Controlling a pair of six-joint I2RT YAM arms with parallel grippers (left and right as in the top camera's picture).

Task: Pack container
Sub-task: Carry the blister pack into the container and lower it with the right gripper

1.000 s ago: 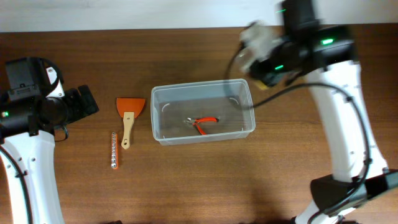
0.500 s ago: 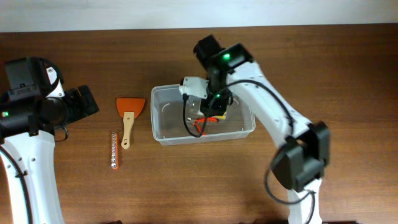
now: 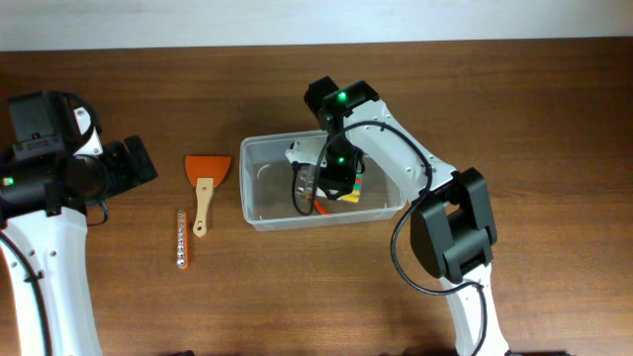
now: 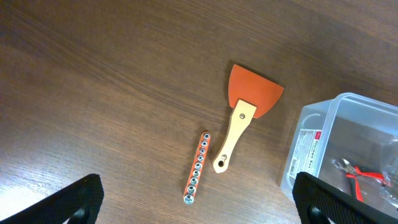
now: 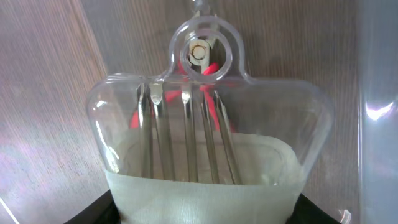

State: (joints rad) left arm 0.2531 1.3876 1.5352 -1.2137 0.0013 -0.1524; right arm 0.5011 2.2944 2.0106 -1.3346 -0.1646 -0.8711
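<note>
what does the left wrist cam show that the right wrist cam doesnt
Only the left wrist view: the orange scraper with a wooden handle and the strip of sockets, lying beside each other on the table, outside the container. Only the right wrist view: a clear blister pack holding five slim metal shafts, filling most of the frame. Both: the container's clear walls, the red-handled pliers inside it, and the wooden tabletop.
</note>
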